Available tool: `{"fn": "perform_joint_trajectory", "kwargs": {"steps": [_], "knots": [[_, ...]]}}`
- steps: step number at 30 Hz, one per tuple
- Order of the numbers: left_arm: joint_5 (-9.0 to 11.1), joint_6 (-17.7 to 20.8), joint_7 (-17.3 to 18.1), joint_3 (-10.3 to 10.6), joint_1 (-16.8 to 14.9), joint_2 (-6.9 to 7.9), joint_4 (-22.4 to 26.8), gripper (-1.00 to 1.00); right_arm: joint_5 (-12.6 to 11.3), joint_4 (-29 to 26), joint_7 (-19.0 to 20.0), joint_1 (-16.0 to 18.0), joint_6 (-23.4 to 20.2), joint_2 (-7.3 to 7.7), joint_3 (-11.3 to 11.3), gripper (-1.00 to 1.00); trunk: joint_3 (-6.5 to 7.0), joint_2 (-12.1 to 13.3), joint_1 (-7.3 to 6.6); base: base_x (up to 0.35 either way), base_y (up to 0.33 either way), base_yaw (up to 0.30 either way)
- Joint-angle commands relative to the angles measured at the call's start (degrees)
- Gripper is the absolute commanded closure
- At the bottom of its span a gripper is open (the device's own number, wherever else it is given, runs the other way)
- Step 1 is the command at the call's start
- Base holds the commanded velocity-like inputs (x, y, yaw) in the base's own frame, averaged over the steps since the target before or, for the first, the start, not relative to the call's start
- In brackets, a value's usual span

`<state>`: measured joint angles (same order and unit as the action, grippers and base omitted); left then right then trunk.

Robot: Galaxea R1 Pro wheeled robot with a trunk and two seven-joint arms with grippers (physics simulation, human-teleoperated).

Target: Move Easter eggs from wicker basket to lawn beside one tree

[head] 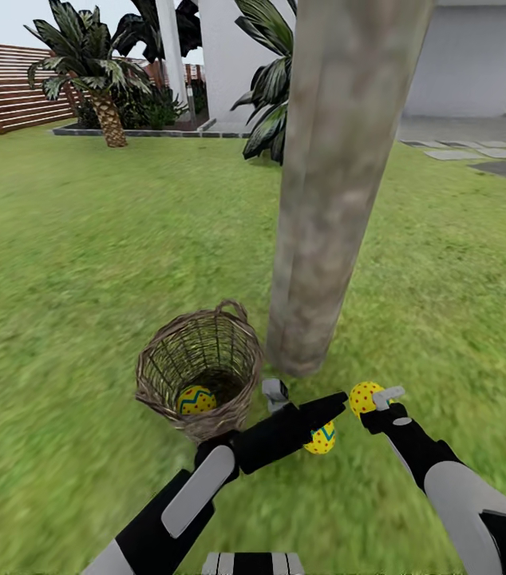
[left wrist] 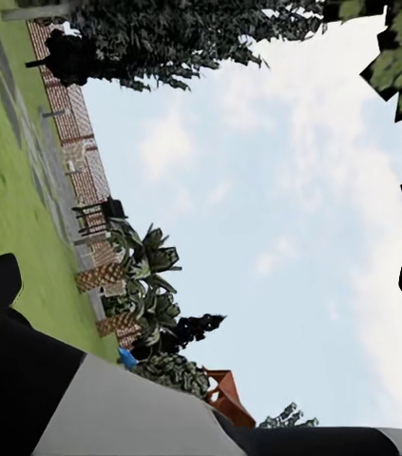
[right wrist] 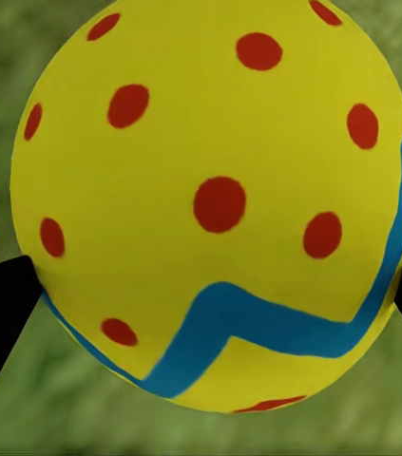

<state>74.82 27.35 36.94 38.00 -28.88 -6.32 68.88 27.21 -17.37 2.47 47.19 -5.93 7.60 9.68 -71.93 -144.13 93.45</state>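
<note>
Daylight falls evenly over a wide stretch of mottled green grass [head: 69,239]. At the far left runs a brown slatted wooden fence [head: 1,84], and before it stands a short palm [head: 97,72] with a scaly trunk beside a low dark-edged planting bed [head: 149,132] full of dark bushes. Behind rise the white walls of a house [head: 476,60], with a white column [head: 171,52] near the palm. Flat grey paving slabs [head: 476,156] lie in the grass at the far right. Overhead, in the left wrist view, is pale blue sky with soft white clouds [left wrist: 286,190] and dark leaves [left wrist: 181,38] at its edge.
</note>
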Motion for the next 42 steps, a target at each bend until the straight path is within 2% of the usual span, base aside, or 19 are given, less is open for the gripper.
{"fn": "perform_joint_trajectory", "kwargs": {"steps": [1,5,6,7,8,10,16,20,25,28,30,40,42], "knots": [[0.6,-0.9,0.0,0.9,0.0,0.00,0.0,-1.00,0.6,-0.1,0.3,0.0,-0.2,-0.06,0.4,1.00,-0.27,0.0,0.01,-0.003,-0.002,0.003],[0.7,-1.9,0.0,1.8,0.0,0.04,0.4,-1.00,0.5,0.1,0.3,0.0,1.1,-0.14,0.4,1.00,-1.15,-0.1,0.11,0.000,0.000,0.000],[0.7,-1.9,0.0,1.8,0.0,0.21,1.4,-1.00,0.6,2.3,-0.2,0.0,2.2,-0.24,0.3,1.00,-1.37,-0.1,0.14,0.000,0.000,0.000],[0.7,-1.8,0.1,1.8,0.0,0.47,2.3,-1.00,0.7,3.4,-2.4,0.0,2.3,-0.60,0.2,1.00,-1.60,-0.1,0.16,0.000,0.000,0.000],[0.7,-1.5,0.2,1.7,0.0,0.82,3.8,-1.00,1.1,4.8,-5.9,0.0,3.1,-1.60,0.2,1.00,-1.82,-0.1,0.19,0.000,0.000,0.000],[0.7,-1.3,0.2,1.7,0.0,0.92,5.2,-1.00,1.3,6.5,-7.4,0.0,4.1,-2.07,0.1,1.00,-2.26,-0.2,0.24,0.000,0.000,0.000],[0.7,-1.1,0.2,1.5,0.0,0.99,6.0,-1.00,1.3,7.4,-7.9,0.0,5.0,-2.16,0.1,1.00,-3.59,-0.2,0.40,0.000,0.000,0.000],[0.7,-1.0,0.2,1.5,0.0,1.04,6.9,-1.00,1.5,7.5,-7.9,0.0,8.3,-2.15,0.0,1.00,-4.48,-0.3,0.50,0.000,0.000,0.000],[0.7,-1.0,0.2,1.6,0.0,1.05,7.1,-1.00,1.5,7.3,-8.7,0.2,7.5,-2.57,-0.1,1.00,-5.58,-0.4,0.63,0.000,0.000,0.000],[0.7,-1.0,0.2,1.8,0.0,1.01,7.1,-1.00,1.1,7.4,-15.8,1.3,5.6,-3.01,0.0,1.00,-6.25,-0.4,0.71,0.000,0.000,0.000],[0.7,-1.0,0.2,1.9,0.0,0.97,7.1,-1.00,0.7,7.4,-16.9,2.3,4.2,-2.95,0.1,1.00,-6.69,-0.4,0.76,0.000,0.000,0.000],[0.6,-1.0,0.2,1.9,0.0,0.96,7.0,-1.00,0.9,7.0,-17.0,2.7,4.7,-3.32,0.1,1.00,-8.91,-0.6,1.02,0.000,0.000,0.000],[0.6,-1.0,0.2,1.9,0.0,0.96,7.0,-1.00,1.1,6.8,-16.8,2.7,5.6,-3.63,0.0,1.00,-8.91,-0.6,1.02,0.000,0.000,0.000]]}}
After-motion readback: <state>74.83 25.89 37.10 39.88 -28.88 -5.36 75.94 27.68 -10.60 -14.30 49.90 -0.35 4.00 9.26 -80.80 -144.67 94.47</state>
